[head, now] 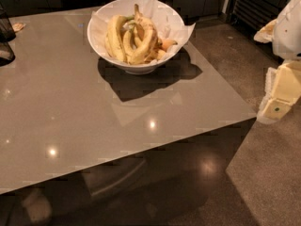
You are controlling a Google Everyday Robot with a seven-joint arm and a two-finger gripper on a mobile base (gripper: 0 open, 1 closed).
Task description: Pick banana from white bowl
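Observation:
The white bowl (141,68) stands at the far middle of the grey table, lined with crinkled white paper that pokes past its rim. Inside, a long, slender, strongly curved banana (148,37), dull yellow with brown mottling, lies across the middle with its dark tip pointing up at the back. Plumper pale-yellow bananas (115,34) lie to its left, and an orange piece of fruit (168,44) sits to its right. My gripper (282,91) is at the right edge of the view, off the table over the floor, well to the right of the bowl and lower in the picture.
The grey table (70,107) has its front edge running from lower left to its right corner (254,113). Dark objects (4,32) stand at its far left edge, with a small pale item (18,27) beside them. Dark cabinets lie behind, and floor to the right.

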